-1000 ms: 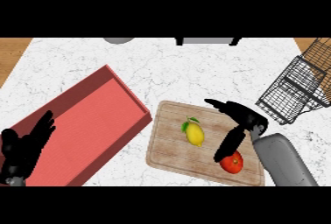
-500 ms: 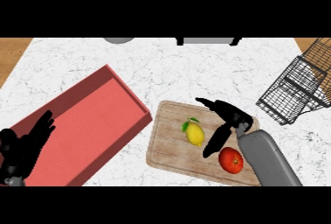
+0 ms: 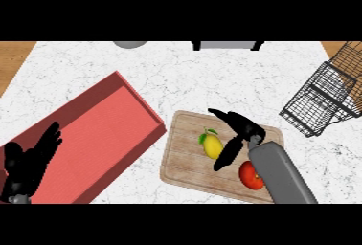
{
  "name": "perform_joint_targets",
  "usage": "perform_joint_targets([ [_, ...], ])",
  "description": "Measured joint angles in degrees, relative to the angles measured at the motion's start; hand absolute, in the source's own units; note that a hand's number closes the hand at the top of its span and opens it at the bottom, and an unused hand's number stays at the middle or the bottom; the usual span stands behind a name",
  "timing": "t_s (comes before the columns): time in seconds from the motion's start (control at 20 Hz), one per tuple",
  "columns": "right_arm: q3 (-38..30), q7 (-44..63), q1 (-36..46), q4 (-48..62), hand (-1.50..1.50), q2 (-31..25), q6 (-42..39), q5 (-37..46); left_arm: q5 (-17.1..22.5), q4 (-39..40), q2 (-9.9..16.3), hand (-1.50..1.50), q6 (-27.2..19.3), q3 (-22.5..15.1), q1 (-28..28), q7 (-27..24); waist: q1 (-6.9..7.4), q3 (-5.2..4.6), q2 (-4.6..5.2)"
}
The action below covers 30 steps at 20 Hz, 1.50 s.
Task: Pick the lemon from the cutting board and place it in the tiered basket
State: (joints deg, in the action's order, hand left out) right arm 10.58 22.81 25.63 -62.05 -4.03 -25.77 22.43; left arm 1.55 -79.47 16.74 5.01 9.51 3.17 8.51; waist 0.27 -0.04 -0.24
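Right hand (image 3: 239, 130) over the board, fingers spread, holding nothing.
Yellow lemon (image 3: 212, 145) lies mid-frame on the wooden cutting board (image 3: 185, 165), just left of that hand; black wire tiered basket (image 3: 326, 94) upper right; left hand (image 3: 28, 162) rests open lower left.

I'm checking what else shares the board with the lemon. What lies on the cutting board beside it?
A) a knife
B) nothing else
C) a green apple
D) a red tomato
D: a red tomato lies on the cutting board, toward the view's lower right of the lemon, partly hidden by the right forearm; the right hand hovers open by the lemon.
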Motion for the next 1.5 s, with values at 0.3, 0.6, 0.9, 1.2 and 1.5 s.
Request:
perform_joint_targets([
  [0.3,0.47,-2.58,0.60,3.86,-1.50,1.70,2.07,2.87,-0.62,1.58,0.01,0.00,0.92,1.19,-1.06,-0.89,-0.14,-0.21,-0.28],
  [0.6,2.48,-7.50,-0.28,3.21,1.50,1.82,4.08,4.07,-0.57,1.22,-0.23,0.00,1.58,1.48,-1.22,-0.35,-0.29,-0.47,-0.50],
  [0.9,3.94,-8.42,-2.09,-0.07,1.50,3.27,7.66,2.81,-1.05,-0.54,-0.54,0.00,1.85,2.06,0.02,0.11,-0.14,-0.12,-0.03],
  [1.2,1.63,-5.66,-2.67,-3.39,1.50,2.94,11.02,3.73,-1.59,-0.59,-1.15,0.00,1.97,2.23,-0.50,0.83,-0.09,0.01,0.15],
  [1.5,-1.54,15.26,7.96,1.21,1.50,3.12,27.10,15.09,-1.39,-1.05,-0.85,0.00,2.74,1.73,-1.79,1.63,1.84,-0.39,0.45],
])
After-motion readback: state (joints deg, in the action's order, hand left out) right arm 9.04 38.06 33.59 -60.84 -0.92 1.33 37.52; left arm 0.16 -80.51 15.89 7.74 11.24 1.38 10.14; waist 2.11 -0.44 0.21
